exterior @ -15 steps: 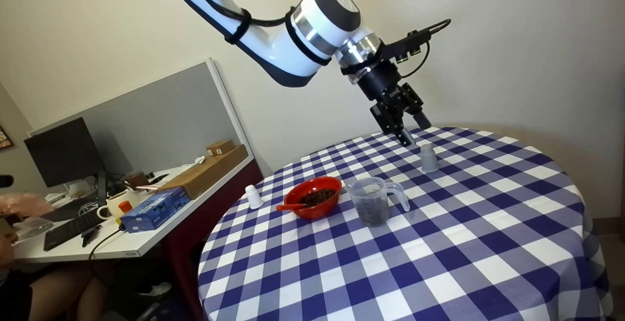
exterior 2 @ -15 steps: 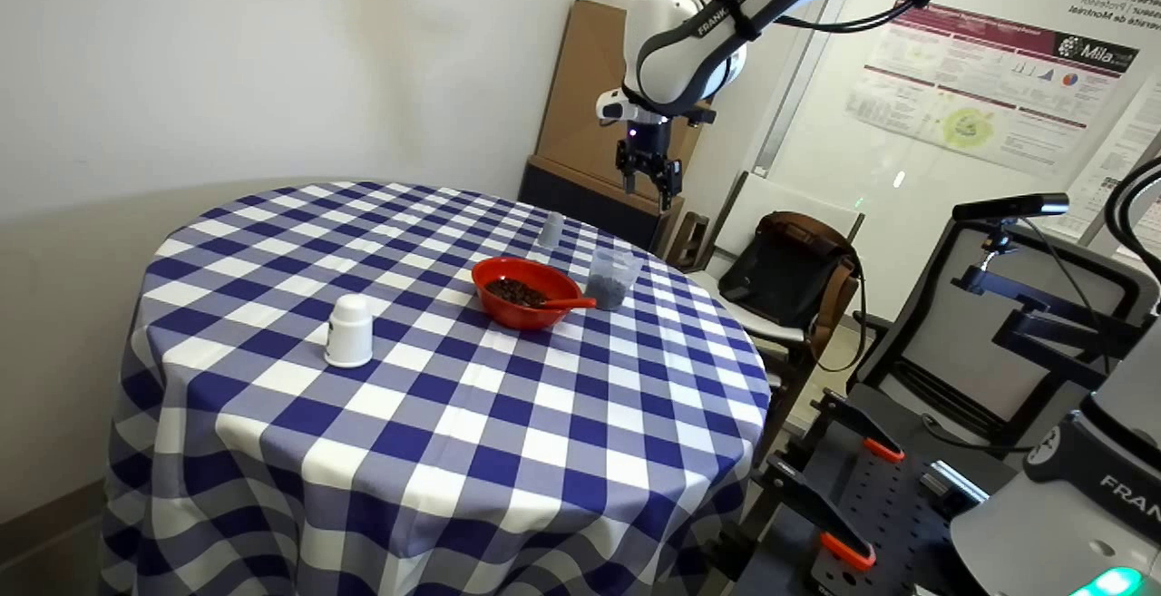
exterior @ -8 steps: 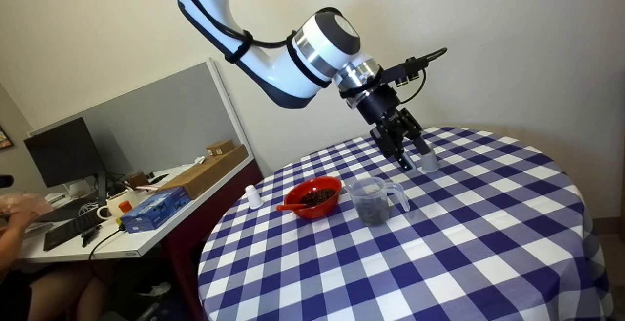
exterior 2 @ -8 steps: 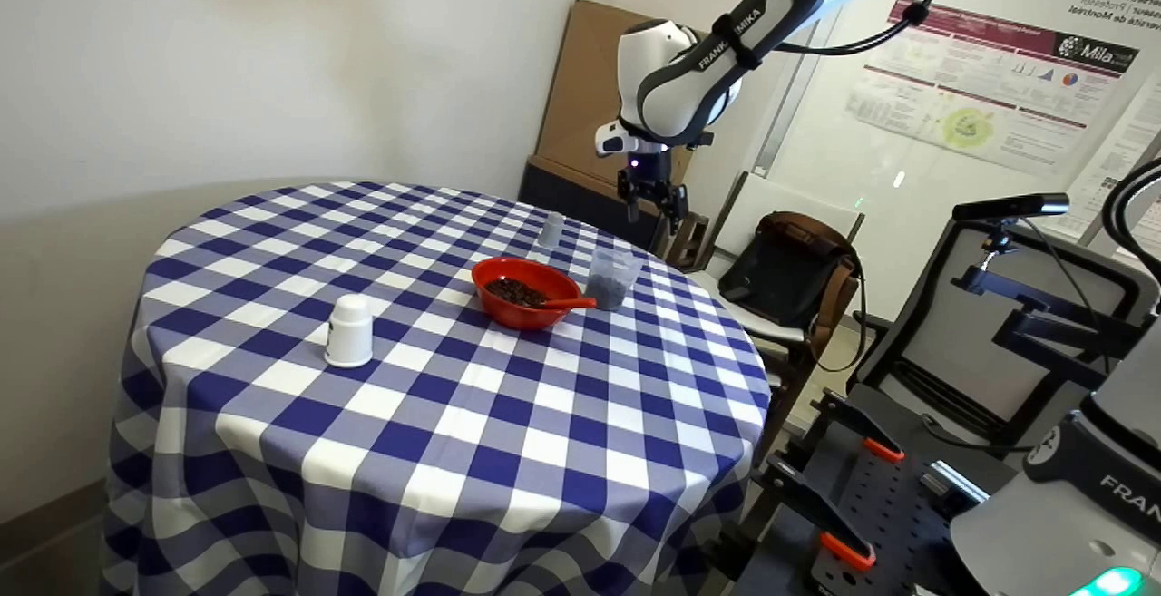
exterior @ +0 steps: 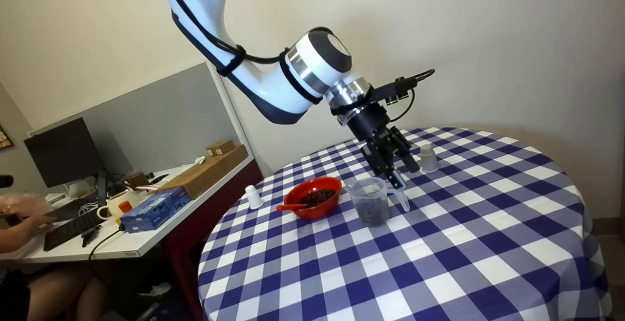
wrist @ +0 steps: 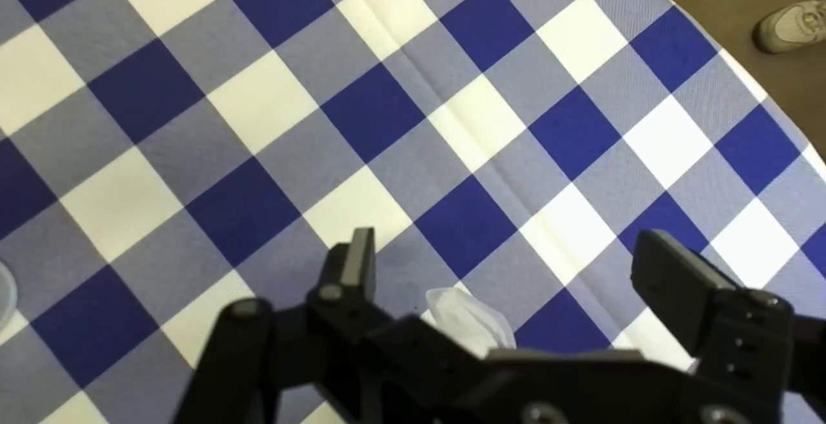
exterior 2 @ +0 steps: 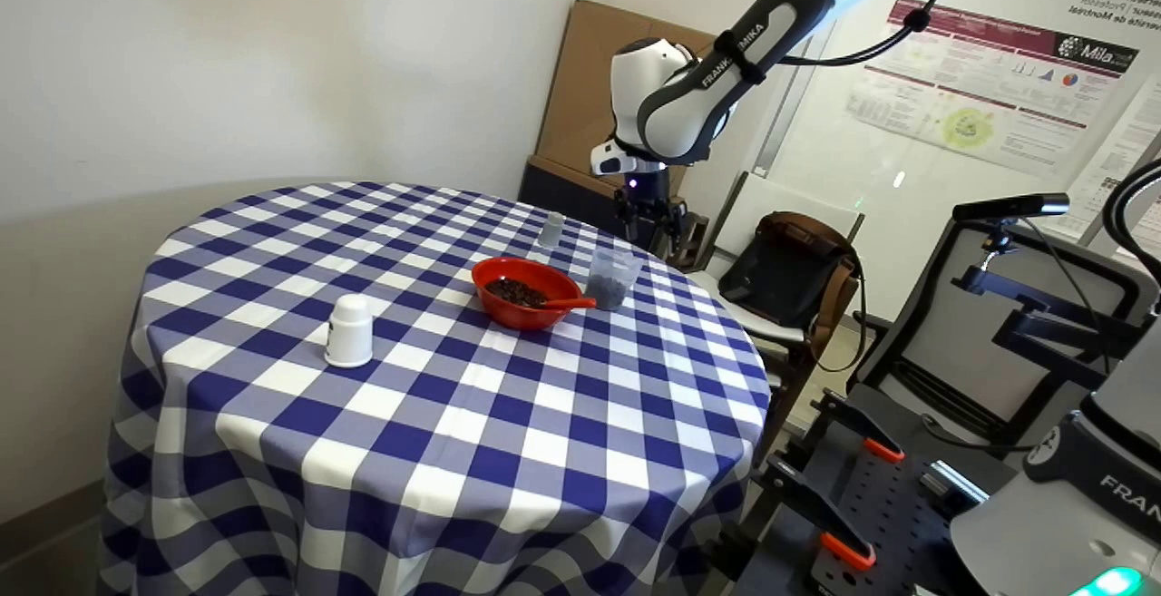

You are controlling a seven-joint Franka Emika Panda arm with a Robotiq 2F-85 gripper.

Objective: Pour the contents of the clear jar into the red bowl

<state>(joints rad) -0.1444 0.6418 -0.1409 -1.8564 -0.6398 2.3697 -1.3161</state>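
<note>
Jar (exterior: 369, 201) stands upright, dark contents (exterior: 373, 214) filling over half of it. I expect thin, light, slightly slick plastic, so I'd pinch the handle (exterior: 404, 201). The bowl (exterior: 320, 212) is just beside it. My gripper (wrist: 506, 242), near the jar, is spread wide, holding nothing.

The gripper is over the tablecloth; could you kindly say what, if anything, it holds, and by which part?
Nothing is held: the gripper is open, its jaws wide apart in the wrist view, and the clear jar stands on the tablecloth.
</note>
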